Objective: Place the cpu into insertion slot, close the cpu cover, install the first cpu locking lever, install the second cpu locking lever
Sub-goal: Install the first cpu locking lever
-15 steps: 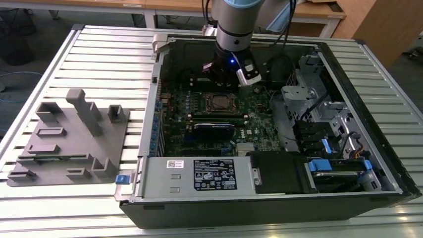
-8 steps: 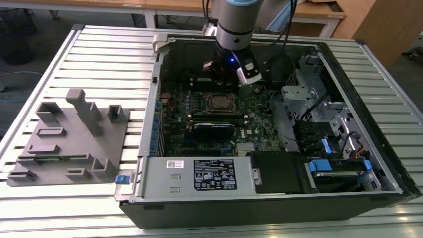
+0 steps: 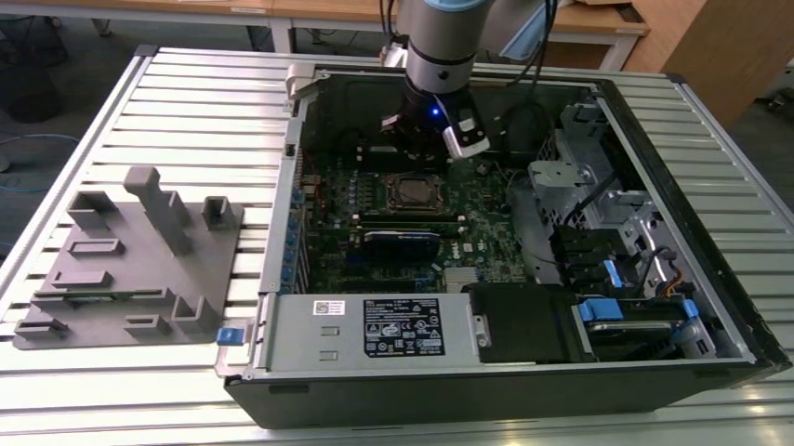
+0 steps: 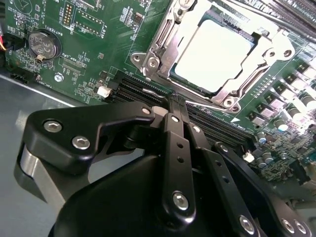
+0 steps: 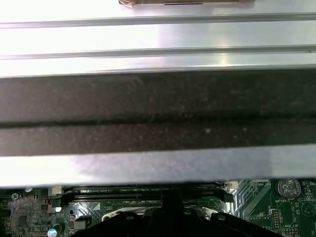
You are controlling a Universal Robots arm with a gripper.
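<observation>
The cpu (image 4: 213, 54) is sitting in the insertion slot (image 4: 170, 74) on the green motherboard (image 4: 98, 44), its pale metal top showing through the window of the cpu cover (image 4: 163, 37), which is lying flat over it. In the exterior view the insertion slot (image 3: 410, 190) is lying near the middle of the board, inside the open computer case (image 3: 694, 362).

The gripper (image 4: 178, 106) is hovering just beside the socket, above the long black card slots (image 4: 143, 91); its fingers (image 4: 173, 133) are pressing together with nothing between them. In the exterior view the gripper (image 3: 429, 139) is hanging just behind the socket, toward the case's back wall.

The case is lying on a ribbed metal table (image 3: 186, 111). A grey fixture block (image 3: 137, 260) is resting on the table to the exterior view's left of the case. Beyond the table, wooden desks (image 3: 596, 23) are standing behind the case.
</observation>
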